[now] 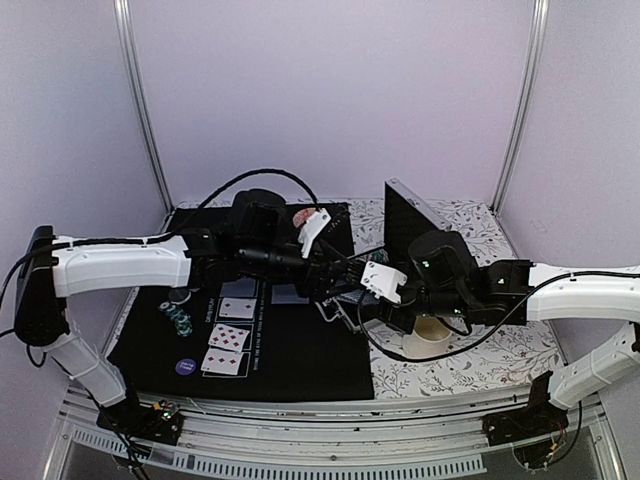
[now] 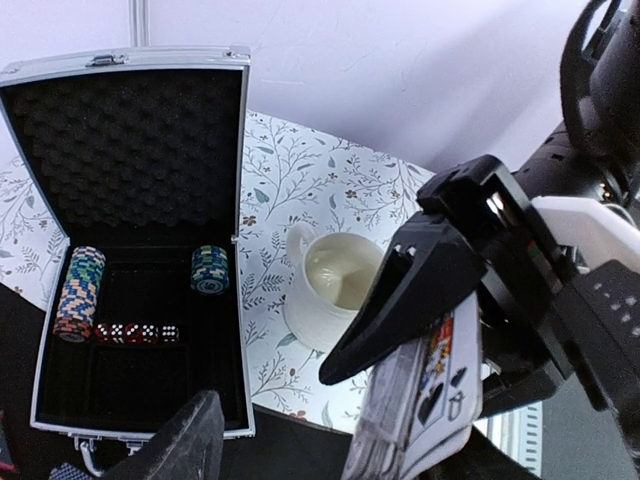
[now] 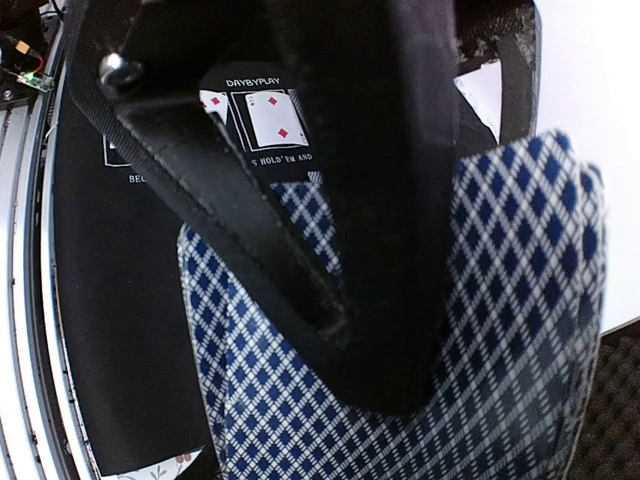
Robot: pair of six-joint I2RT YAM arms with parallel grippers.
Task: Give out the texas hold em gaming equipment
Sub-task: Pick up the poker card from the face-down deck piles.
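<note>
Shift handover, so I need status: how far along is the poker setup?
Done: face-up cards, a chip stack and a purple disc lie on the black mat. In hand: the right gripper clamps the deck, with the left gripper open beside it. Left: chips and dice sit in the open case, so more distributing seems likely.

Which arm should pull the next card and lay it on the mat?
Left. The right gripper is shut on the card deck, so it's occupied; the left gripper looks empty and sits right at the deck, above the black mat.
</note>
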